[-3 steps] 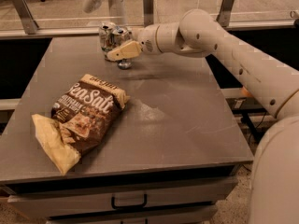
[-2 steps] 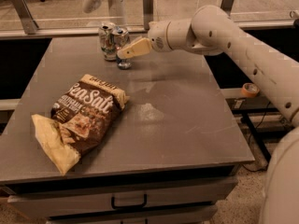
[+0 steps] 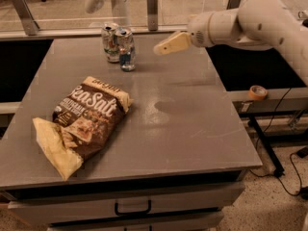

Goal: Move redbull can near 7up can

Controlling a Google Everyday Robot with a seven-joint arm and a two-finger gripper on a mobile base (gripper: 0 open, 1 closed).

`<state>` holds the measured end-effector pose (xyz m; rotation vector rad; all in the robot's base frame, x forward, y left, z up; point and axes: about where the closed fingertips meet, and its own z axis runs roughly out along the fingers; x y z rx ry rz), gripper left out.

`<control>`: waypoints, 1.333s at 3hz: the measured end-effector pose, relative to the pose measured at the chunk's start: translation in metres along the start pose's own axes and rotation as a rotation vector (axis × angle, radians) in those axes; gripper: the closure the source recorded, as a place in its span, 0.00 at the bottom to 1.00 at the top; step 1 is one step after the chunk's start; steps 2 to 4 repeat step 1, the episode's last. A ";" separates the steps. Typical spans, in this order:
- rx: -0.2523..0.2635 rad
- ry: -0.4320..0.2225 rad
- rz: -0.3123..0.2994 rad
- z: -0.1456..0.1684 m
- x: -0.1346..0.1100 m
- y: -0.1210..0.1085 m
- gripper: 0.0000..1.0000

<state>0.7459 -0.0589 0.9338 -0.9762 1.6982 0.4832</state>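
The redbull can (image 3: 127,51), slim and silver-and-blue, stands upright at the far left part of the grey table (image 3: 192,109). The 7up can (image 3: 110,42), white with green markings, stands right behind it to the left; the two touch or nearly touch. My gripper (image 3: 161,48) hangs in the air to the right of the cans, about a can's height away from the redbull can. It holds nothing.
A brown-and-cream chip bag (image 3: 84,121) lies on the table's front left. A glass rail with metal posts (image 3: 152,6) runs behind the table. An orange tape roll (image 3: 258,92) sits on a ledge to the right. Drawers are under the table front.
My gripper was right at the redbull can; it has drawn back to the right and a little up, away from the cans. The cans stand where they were.
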 end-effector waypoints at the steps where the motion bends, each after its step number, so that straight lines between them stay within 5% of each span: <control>1: 0.003 0.005 0.002 -0.001 0.002 -0.002 0.00; 4: 0.003 0.005 0.002 -0.001 0.002 -0.002 0.00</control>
